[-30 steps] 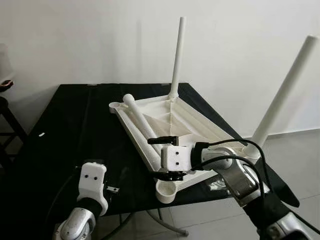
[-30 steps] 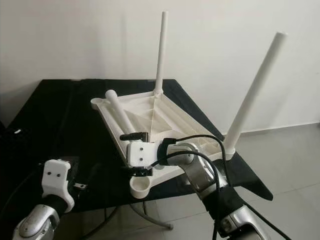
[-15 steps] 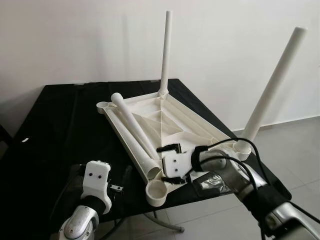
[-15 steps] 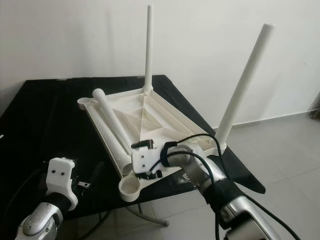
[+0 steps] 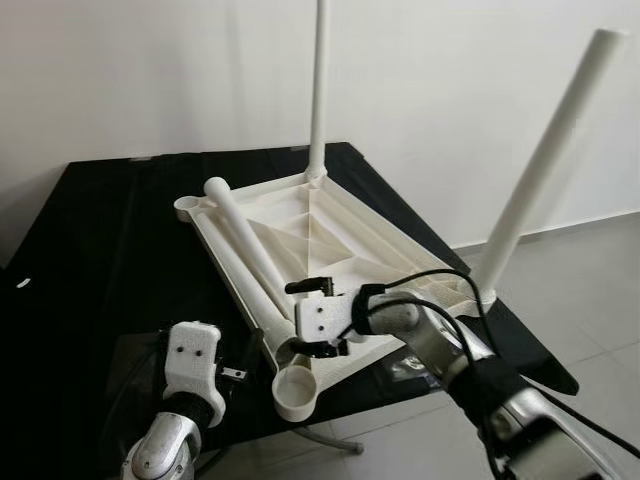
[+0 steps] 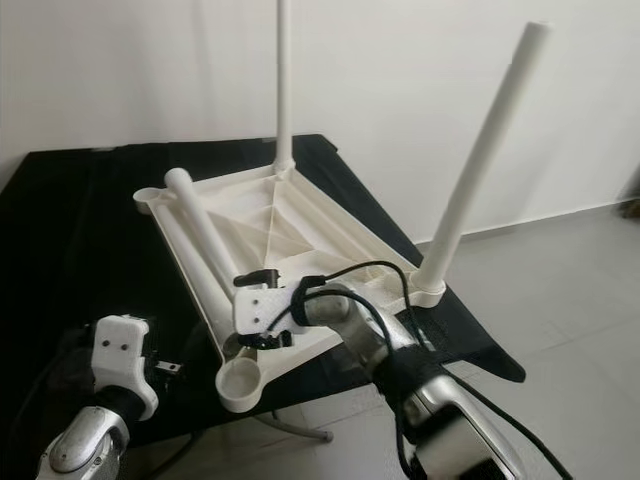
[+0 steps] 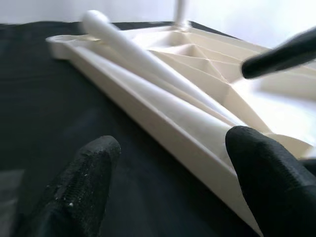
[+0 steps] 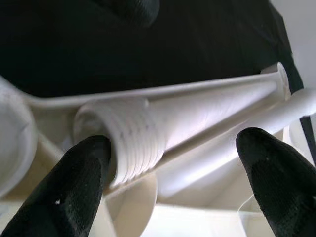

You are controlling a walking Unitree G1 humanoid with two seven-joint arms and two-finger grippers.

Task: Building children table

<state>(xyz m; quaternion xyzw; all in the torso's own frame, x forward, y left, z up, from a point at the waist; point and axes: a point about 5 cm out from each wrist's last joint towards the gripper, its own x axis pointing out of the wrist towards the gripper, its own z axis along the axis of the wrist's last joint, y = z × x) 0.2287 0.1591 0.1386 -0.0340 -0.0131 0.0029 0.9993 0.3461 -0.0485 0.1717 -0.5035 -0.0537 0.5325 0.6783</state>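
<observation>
A white table top (image 5: 345, 235) lies upside down on the black table (image 5: 100, 260). Two white legs stand upright in its corner sockets, one at the far corner (image 5: 319, 90) and one at the right corner (image 5: 545, 160). A third leg (image 5: 250, 250) lies loose along the top's left rim. Its threaded end (image 8: 128, 143) sits between the fingers of my open right gripper (image 5: 313, 318). Just in front is the empty near socket (image 5: 297, 390). My left gripper (image 7: 173, 182) hovers open over the black surface left of the rim, with nothing between its fingers (image 7: 79, 187).
Another empty socket (image 5: 187, 208) is at the top's far left corner. The near socket sits just inside the black table's front edge. A small clear bag (image 5: 405, 368) lies under my right arm. Tiled floor (image 5: 590, 270) lies to the right and a white wall behind.
The camera has swung, shifting the whole scene left in the picture. My right gripper stays open and has edged left towards the lying leg's threaded end. The left arm has barely moved.
</observation>
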